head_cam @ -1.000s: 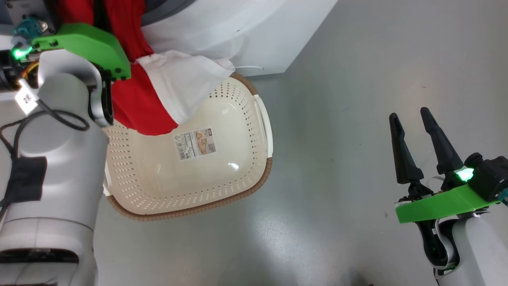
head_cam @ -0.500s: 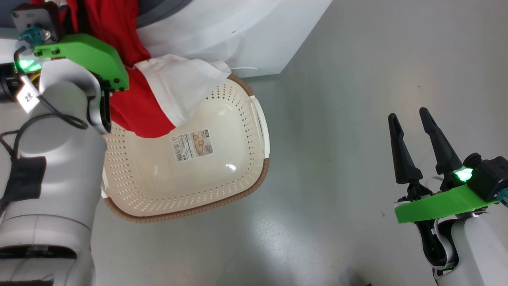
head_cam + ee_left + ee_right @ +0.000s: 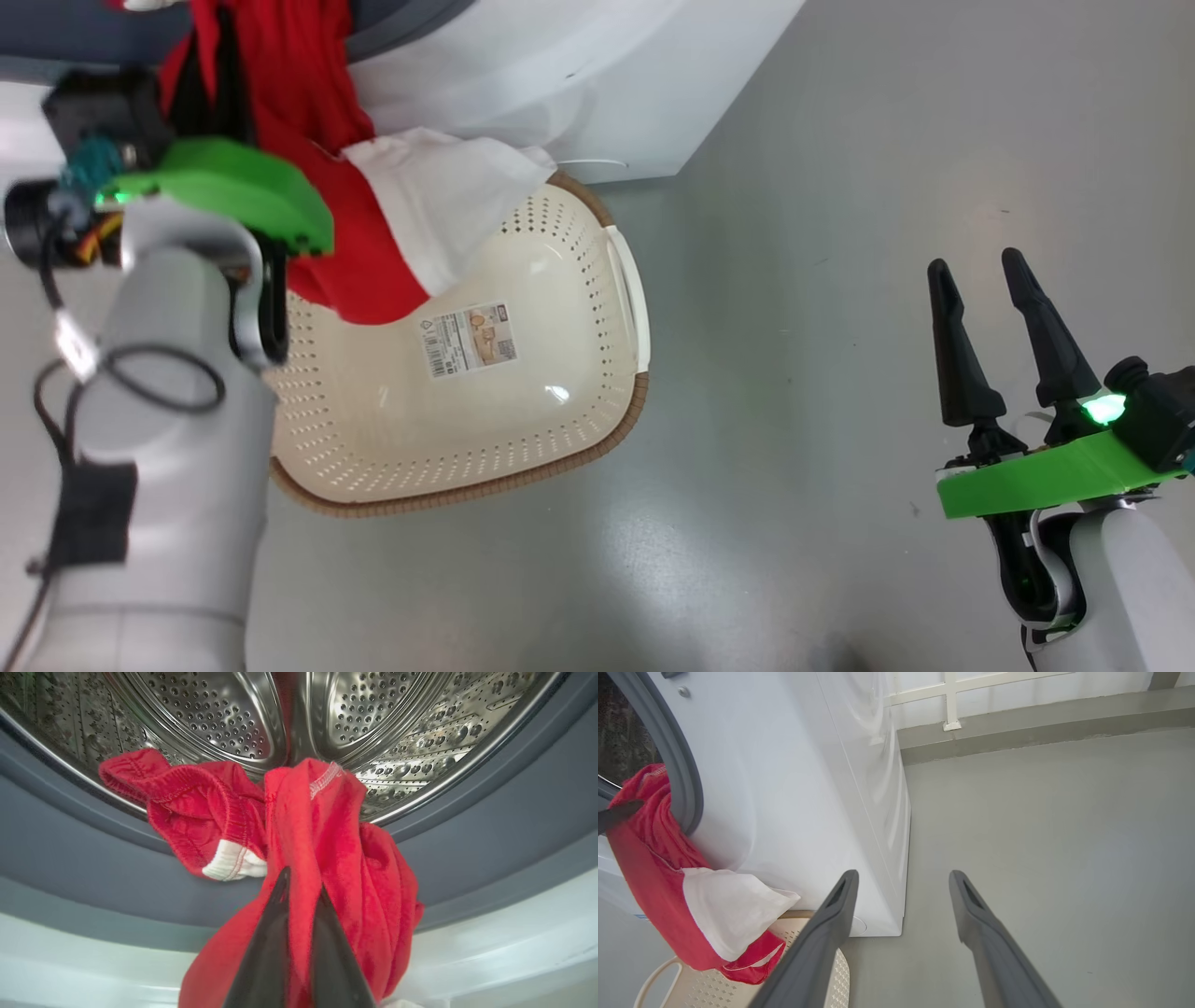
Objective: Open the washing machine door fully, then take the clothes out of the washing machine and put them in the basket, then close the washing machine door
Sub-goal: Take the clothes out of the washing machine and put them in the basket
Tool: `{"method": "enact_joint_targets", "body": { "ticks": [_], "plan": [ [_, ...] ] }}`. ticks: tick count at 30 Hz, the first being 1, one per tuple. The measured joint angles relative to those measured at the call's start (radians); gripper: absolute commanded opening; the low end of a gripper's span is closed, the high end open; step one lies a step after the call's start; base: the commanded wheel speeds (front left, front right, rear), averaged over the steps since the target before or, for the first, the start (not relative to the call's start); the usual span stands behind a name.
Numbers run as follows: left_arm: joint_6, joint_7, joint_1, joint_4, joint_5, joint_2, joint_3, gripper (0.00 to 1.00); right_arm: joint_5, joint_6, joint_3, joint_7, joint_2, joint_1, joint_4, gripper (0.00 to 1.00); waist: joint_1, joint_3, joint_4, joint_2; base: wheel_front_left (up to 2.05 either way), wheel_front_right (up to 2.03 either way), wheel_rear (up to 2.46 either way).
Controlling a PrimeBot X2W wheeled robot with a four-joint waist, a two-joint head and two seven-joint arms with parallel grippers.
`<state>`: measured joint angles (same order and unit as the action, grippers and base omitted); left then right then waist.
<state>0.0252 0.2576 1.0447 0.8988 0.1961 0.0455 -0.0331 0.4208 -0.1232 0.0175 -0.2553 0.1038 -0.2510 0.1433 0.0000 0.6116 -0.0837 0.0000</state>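
Left claw (image 3: 303, 880) pinches soft red clothes (image 3: 336, 826) (ribbed cuff (image 3: 233, 862)) at perforated drum (image 3: 205, 709).

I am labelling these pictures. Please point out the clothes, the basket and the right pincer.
clothes (image 3: 327, 849): left wrist view, red fold.
basket (image 3: 485, 411): head view, bare bottom.
right pincer (image 3: 974, 261): head view, between fingertips.

The left arm (image 3: 159, 448) is smooth, round and silver-grey. A thin black cable (image 3: 221, 381) loops on it, and lower down there is a black patch (image 3: 89, 513). Each wrist has a bright green plate (image 3: 1046, 481). The right end effector (image 3: 976, 261) has two long, dark, pointy fingers (image 3: 957, 373), with a small green light (image 3: 1104, 409) glowing beside them.
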Motion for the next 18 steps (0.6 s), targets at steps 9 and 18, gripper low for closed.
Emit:
{"method": "enact_joint_targets", "body": {
  "ticks": [9, 18],
  "plan": [
    [-0.019, 0.0, -0.261, -0.276, 0.011, -0.023, 0.005, 0.0, 0.0, 0.0, -0.009, 0.0, 0.001, 0.0, -0.003, 1.0, 0.0, -0.003, 0.029, 0.0, 0.0, 0.0, 0.0],
    [0.014, 0.0, -0.401, -0.369, 0.122, -0.022, -0.131, 0.0, 0.0, 0.0, -0.008, 0.0, 0.006, -0.001, -0.007, 1.0, 0.0, 0.014, 0.036, 0.0, 0.0, 0.0, 0.0]
  ]
}}
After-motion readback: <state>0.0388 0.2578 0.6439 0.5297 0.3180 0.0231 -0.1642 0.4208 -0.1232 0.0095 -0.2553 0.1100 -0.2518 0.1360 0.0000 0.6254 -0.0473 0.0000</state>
